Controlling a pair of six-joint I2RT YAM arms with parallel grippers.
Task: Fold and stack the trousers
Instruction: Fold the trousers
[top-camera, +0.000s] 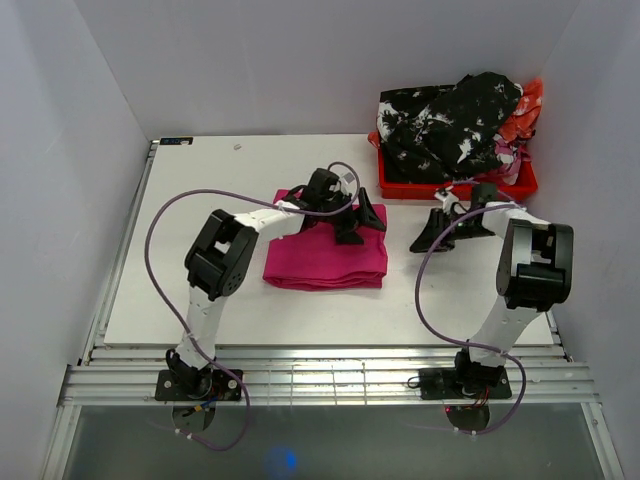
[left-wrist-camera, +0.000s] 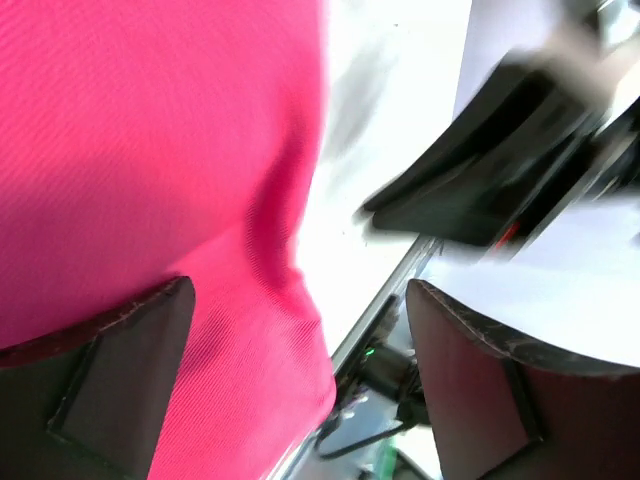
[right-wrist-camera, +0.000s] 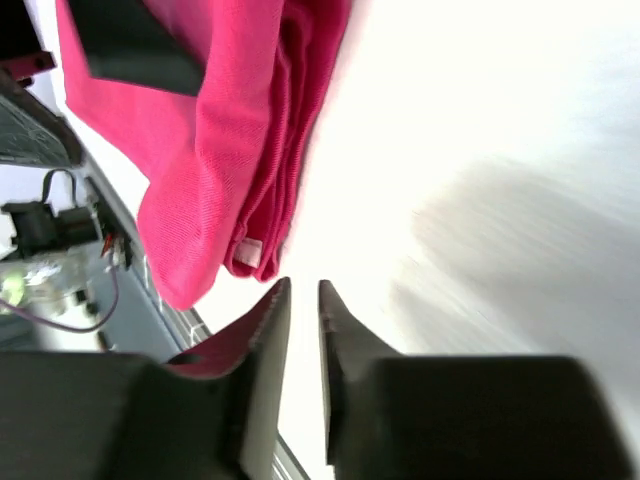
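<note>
The trousers (top-camera: 325, 258) are a bright magenta bundle, folded into a rough rectangle and lying flat mid-table. My left gripper (top-camera: 362, 222) hovers over their far right corner with its jaws spread wide and nothing between them. In the left wrist view the trousers (left-wrist-camera: 150, 150) fill the left side, and the left gripper (left-wrist-camera: 300, 335) straddles their edge without clamping it. My right gripper (top-camera: 425, 240) sits over bare table, to the right of the trousers and apart from them. In the right wrist view the right gripper (right-wrist-camera: 303, 300) shows a narrow empty slit, with the folded trousers (right-wrist-camera: 230, 130) just beyond its tips.
A red crate (top-camera: 455, 187) stands at the back right, heaped with black-and-white printed cloth (top-camera: 450, 125) and some orange and pink pieces. White walls close in the table on three sides. A metal rail (top-camera: 330, 375) runs along the near edge.
</note>
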